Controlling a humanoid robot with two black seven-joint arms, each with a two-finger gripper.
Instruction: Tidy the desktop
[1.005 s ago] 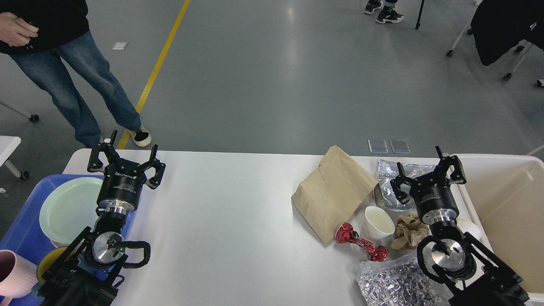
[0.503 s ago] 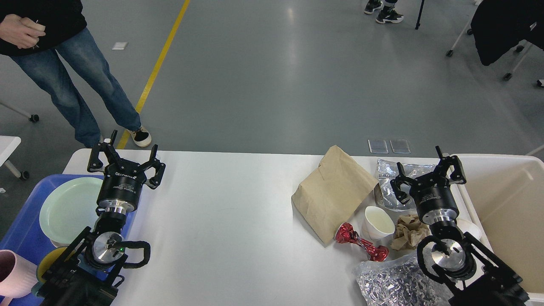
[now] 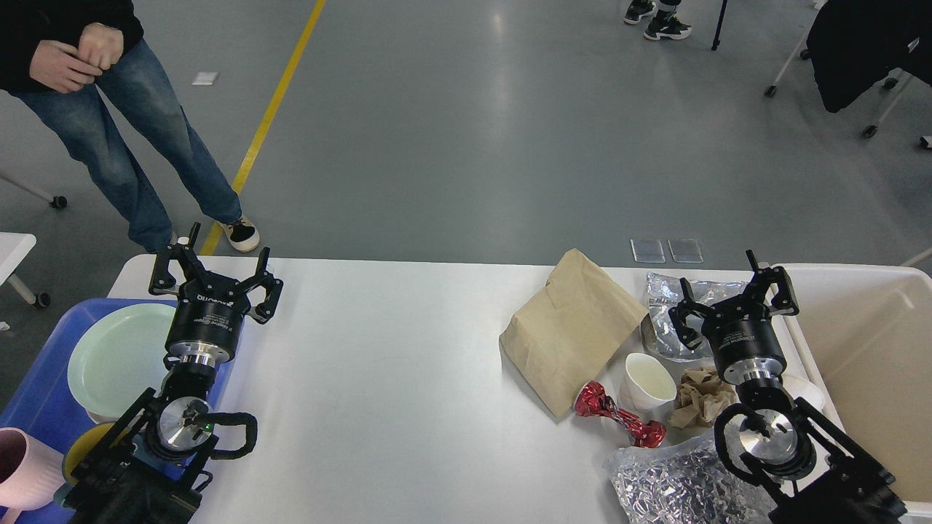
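Worktop [image 3: 393, 378]: white, spans the view btw. tray & bin.
Blue tray [image 3: 33, 393]: pale green plate [image 3: 116, 360] held inside.
Cream bin [image 3: 874, 349]: nothing seen inside.
Left gripper [image 3: 216, 278]: spread wide, nothing held.
Right gripper [image 3: 732, 304]: spread wide, nothing held.

A smooth, matt white desktop [image 3: 393, 378] is seen. Creased brown paper forms the bag [image 3: 571, 331]. Crinkled, glossy foil [image 3: 673, 484] is shown at the near edge.

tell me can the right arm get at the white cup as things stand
Probably yes. The right gripper is open and holds nothing, and the white cup stands upright just beside its wrist, top uncovered, though the red wrapper and crumpled paper crowd it.
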